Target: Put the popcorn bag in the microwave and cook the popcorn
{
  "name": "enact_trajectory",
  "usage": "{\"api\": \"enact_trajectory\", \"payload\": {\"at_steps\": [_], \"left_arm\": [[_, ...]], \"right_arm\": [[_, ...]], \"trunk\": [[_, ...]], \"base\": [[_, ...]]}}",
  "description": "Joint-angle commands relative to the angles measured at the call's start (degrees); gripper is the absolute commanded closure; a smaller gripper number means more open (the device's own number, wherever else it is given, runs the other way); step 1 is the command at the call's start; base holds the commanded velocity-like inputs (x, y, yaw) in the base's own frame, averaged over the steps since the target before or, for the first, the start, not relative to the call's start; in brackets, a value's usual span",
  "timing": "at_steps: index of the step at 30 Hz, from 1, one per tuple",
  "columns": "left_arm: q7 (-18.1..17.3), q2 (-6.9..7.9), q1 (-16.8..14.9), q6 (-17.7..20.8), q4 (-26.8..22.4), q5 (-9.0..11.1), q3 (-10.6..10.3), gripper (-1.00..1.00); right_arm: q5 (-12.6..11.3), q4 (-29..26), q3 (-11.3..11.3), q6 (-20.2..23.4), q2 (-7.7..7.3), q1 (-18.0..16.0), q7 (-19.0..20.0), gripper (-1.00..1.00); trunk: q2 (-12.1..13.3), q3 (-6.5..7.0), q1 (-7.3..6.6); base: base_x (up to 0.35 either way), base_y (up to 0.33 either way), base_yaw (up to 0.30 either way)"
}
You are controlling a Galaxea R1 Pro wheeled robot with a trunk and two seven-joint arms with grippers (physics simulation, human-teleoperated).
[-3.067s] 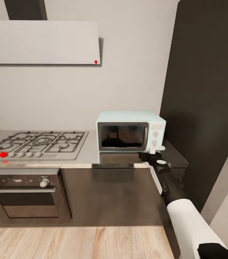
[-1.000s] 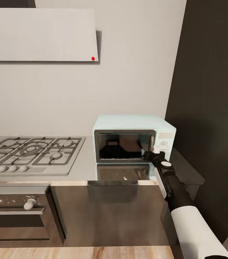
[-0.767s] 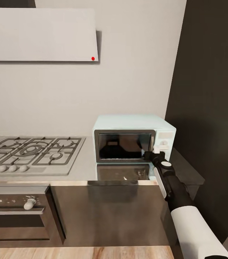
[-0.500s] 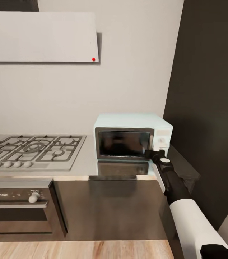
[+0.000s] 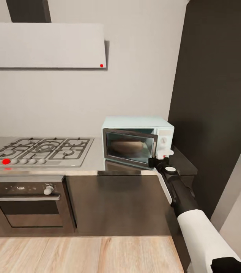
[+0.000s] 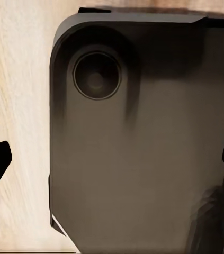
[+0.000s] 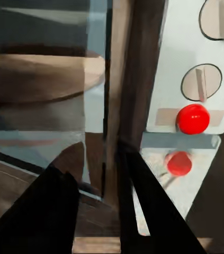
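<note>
The pale mint microwave (image 5: 137, 123) stands on the grey countertop (image 5: 95, 157) against the wall, its dark glass door (image 5: 129, 148) swung slightly ajar. Inside it sits the tan-brown popcorn bag (image 5: 128, 146), whose rounded rim (image 7: 37, 76) appears in the right wrist view behind the glass. My right gripper (image 5: 155, 162) is at the door's free edge, its black fingers (image 7: 59, 211) on either side of that edge (image 7: 117, 106). Beside the door, a red indicator light (image 7: 192, 118) glows under the white knobs. My left gripper (image 6: 114, 159) is open over my own dark base.
A steel gas hob (image 5: 40, 148) with dark grey grates lies left of the microwave, with a dark oven (image 5: 25, 204) below it. A grey hood (image 5: 44, 44) hangs above. A tall dark cabinet (image 5: 219, 94) rises on the right. Wooden floor (image 5: 78, 254) lies in front.
The microwave door was flush and shut before and now stands ajar with my right gripper on its edge. The camera has drawn back and the whole view has shifted.
</note>
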Motion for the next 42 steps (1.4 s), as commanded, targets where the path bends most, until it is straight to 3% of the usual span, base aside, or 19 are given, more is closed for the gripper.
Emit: {"api": "enact_trajectory", "payload": {"at_steps": [1, 12, 27, 28, 42], "left_arm": [[0.0, -0.01, 0.0, -0.1, 0.0, 0.4, 0.1, -1.00], [0.0, -0.02, 0.0, -0.1, 0.0, 0.4, 0.1, -1.00], [0.0, 0.07, 0.0, -0.1, 0.0, 0.4, 0.1, -1.00], [0.0, 0.04, 0.0, -0.1, 0.0, 0.4, 0.1, -1.00], [-0.1, 0.15, 0.0, 0.0, 0.0, 0.3, -0.1, -1.00]], "right_arm": [[1.3, -0.1, -3.3, 0.5, -0.03, 0.0, -0.5, 1.00], [1.3, -0.1, -3.2, 0.5, -0.02, 0.0, -0.4, 1.00], [1.3, -0.1, -3.2, 0.5, -0.05, 0.0, -0.3, 1.00], [1.3, -0.1, -3.2, 0.5, -0.07, 0.0, -0.3, -1.00], [1.1, 0.0, -3.8, 0.9, -0.28, 0.0, -0.4, -1.00]], "trunk": [[0.0, -0.06, -0.04], [0.0, -0.06, -0.04], [0.0, -0.06, -0.04], [0.0, -0.06, -0.04], [0.0, -0.06, -0.04]], "base": [[-0.340, 0.000, 0.000], [-0.315, 0.000, 0.000], [-0.014, 0.000, 0.000], [0.000, 0.000, 0.000], [0.198, 0.000, 0.000]]}}
